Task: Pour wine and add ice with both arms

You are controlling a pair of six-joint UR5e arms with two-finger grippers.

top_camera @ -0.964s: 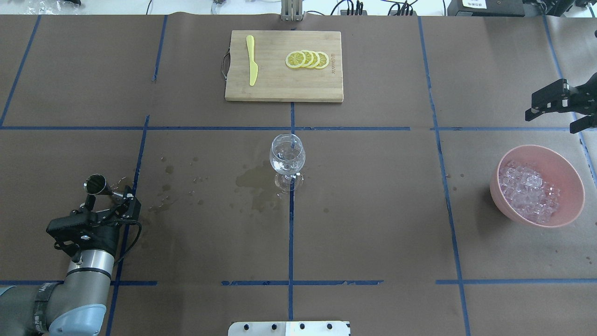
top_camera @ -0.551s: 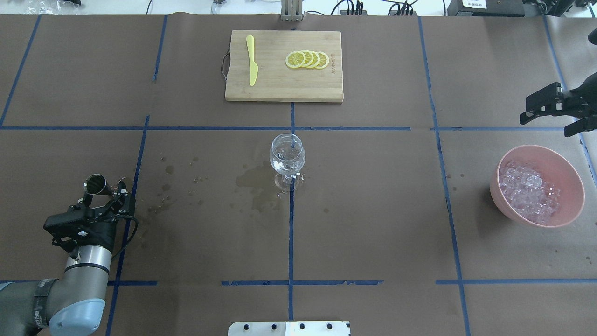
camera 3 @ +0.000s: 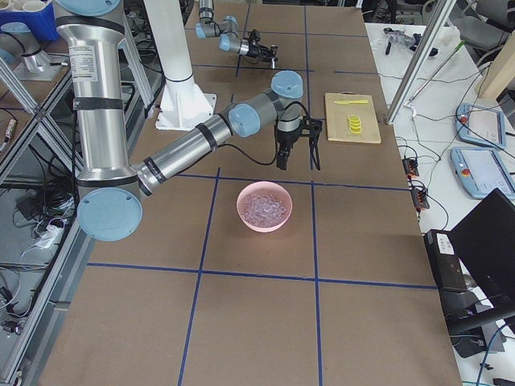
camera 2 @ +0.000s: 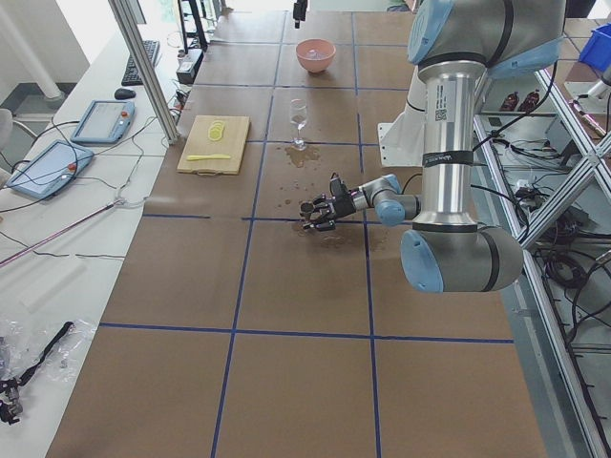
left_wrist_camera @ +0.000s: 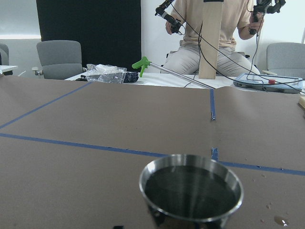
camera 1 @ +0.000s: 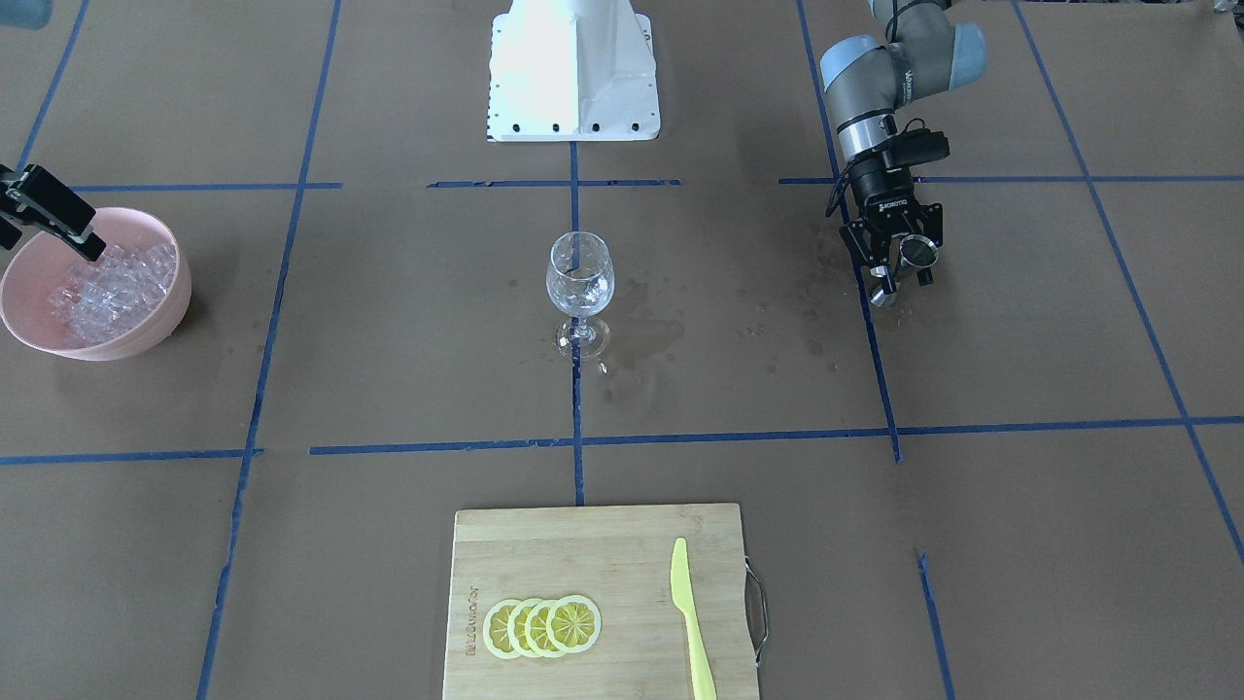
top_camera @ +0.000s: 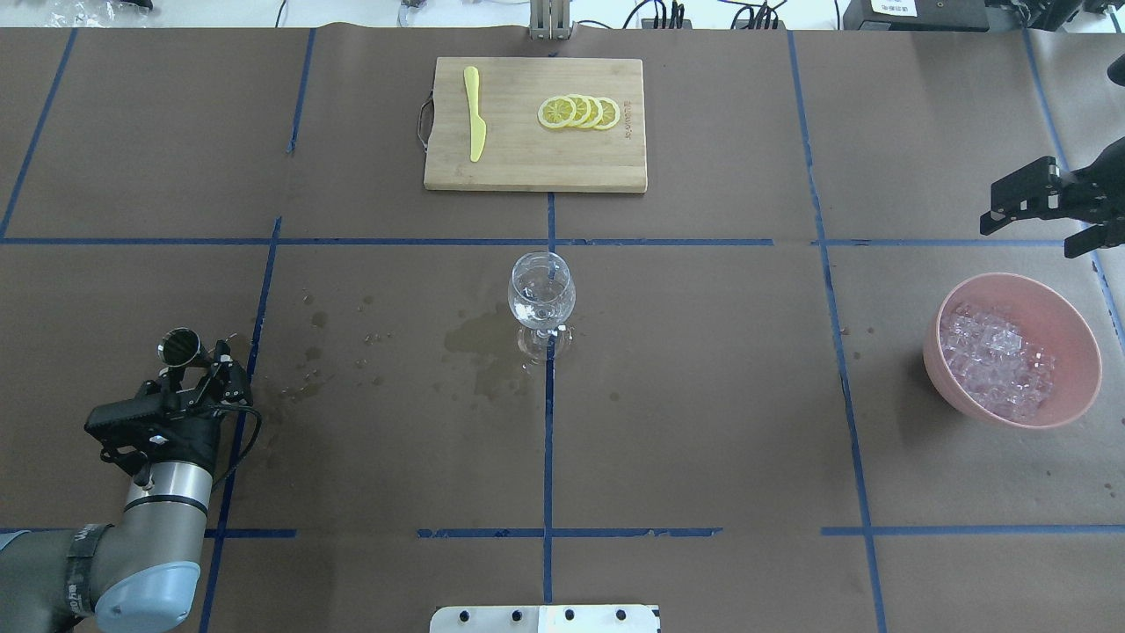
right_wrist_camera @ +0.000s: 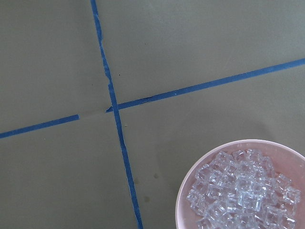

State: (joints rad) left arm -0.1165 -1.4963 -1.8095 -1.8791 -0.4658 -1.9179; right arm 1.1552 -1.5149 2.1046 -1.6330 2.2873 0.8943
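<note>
A clear stemmed glass with a little clear wine stands at the table's centre; it also shows in the front view. My left gripper is low over the table at the near left, closing on a small metal jigger, which stands upright in the left wrist view. A pink bowl at the right holds a heap of ice cubes. My right gripper hangs open and empty above the table just beyond the bowl. The right wrist view shows the ice at its lower right.
A wooden cutting board at the far centre carries lemon slices and a yellow knife. Wet stains spread left of the glass. The white base block sits at the robot's side.
My left wrist has turned and drawn slightly back to the left, with the jigger's rim staying in place. My right gripper has shifted a little left and nearer, then held still.
</note>
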